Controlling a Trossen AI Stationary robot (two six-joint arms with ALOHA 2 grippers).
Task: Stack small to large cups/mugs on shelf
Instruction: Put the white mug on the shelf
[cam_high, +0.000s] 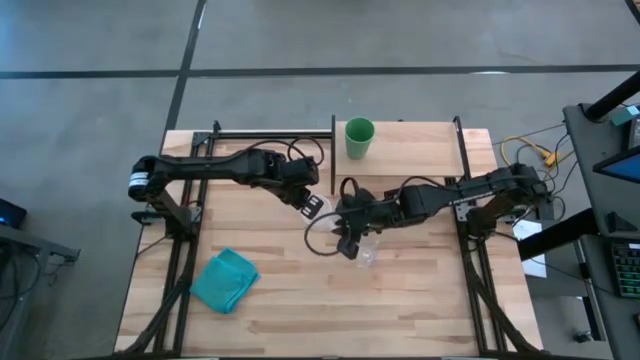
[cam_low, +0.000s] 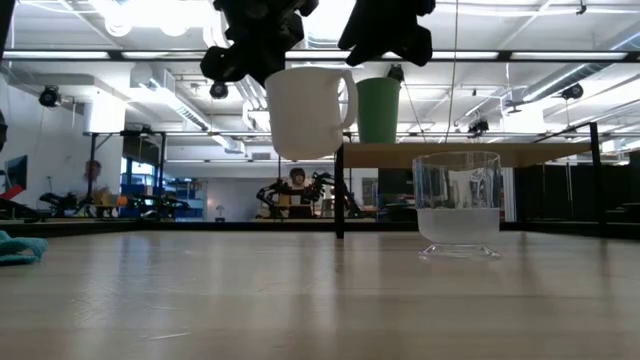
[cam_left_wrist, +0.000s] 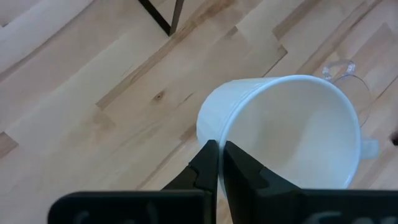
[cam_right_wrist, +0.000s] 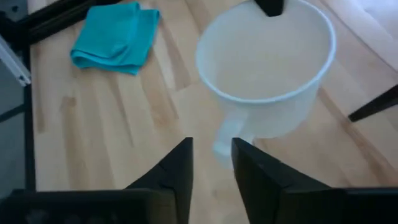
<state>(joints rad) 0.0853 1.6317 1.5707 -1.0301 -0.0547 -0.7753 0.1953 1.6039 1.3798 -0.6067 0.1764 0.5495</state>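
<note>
Left tool (cam_left_wrist: 217, 163), pinched on the white handled ceramic mug's (cam_low: 308, 111) rim, holds it aloft beside the clear plastic cup (cam_low: 458, 204); hold steady, letting go only once the narrowly parted right tool (cam_right_wrist: 211, 163) has gripped it.

No readable text, labels, brands or numbers show in any view
</note>
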